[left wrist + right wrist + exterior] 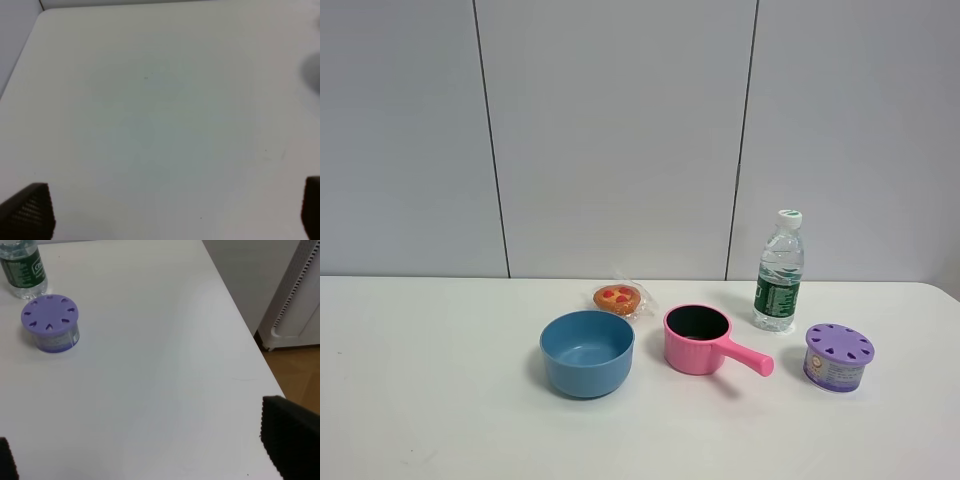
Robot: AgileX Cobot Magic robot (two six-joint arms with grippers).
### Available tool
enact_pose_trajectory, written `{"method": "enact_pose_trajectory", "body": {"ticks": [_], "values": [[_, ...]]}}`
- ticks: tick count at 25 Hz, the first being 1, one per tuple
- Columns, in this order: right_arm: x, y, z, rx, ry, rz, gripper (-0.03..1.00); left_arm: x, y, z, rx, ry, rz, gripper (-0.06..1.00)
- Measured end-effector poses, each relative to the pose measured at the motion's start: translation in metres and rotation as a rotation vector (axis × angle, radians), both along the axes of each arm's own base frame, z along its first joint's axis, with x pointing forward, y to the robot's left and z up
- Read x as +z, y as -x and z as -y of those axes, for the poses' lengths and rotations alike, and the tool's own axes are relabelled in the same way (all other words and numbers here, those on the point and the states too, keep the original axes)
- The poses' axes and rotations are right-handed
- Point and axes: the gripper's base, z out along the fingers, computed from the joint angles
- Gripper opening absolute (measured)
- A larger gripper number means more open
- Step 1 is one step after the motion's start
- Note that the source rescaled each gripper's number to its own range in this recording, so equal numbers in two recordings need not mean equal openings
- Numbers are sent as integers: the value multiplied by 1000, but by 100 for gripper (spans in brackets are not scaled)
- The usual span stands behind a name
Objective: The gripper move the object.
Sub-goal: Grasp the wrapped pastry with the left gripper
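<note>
1. We are holding the left gripper (170,212) spread wide over the bare white table (150,100); the right gripper (147,455) is gaping too.
2. The pastry (617,297) is lying well away from both, beyond the blue bowl (587,352).
3. We are judging its crinkly clear wrap slippery: jaws may be pinching film only, or nudging the smooth round bowl.

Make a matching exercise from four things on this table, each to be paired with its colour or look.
Things:
1. bowl
2. saucepan
3. bottle
4. pastry

Looks:
A. pink, with a handle
B. golden-brown with red dots, in clear wrap
C. blue
D. clear, with a green label and a white cap

Pairs: 1-C, 2-A, 3-D, 4-B
</note>
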Motion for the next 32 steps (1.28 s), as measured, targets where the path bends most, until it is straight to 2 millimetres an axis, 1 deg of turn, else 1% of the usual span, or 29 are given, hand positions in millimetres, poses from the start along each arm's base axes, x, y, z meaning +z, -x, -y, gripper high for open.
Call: {"method": "enact_pose_trajectory", "body": {"ticks": [32], "values": [[0, 0, 0, 0, 0, 0, 100, 0, 0, 0, 0, 0, 0, 100]]}}
